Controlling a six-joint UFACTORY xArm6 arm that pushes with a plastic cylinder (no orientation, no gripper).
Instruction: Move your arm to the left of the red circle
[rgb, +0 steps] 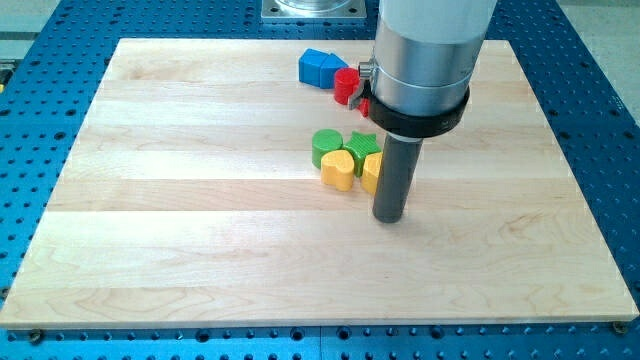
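Observation:
The red circle (346, 85) sits near the view's top centre, just right of a blue block (320, 68). The arm's body partly hides its right side, and a second red piece (365, 104) peeks out beside it. My tip (390, 218) rests on the board well below the red circle and slightly to its right. It stands just right of a yellow block (372, 172) that the rod partly covers. A yellow heart (338, 169), a green circle (326, 145) and a green block (362, 143) cluster left of the rod.
The wooden board (200, 200) lies on a blue perforated table (40, 340). A metal arm base (312, 8) stands at the view's top edge.

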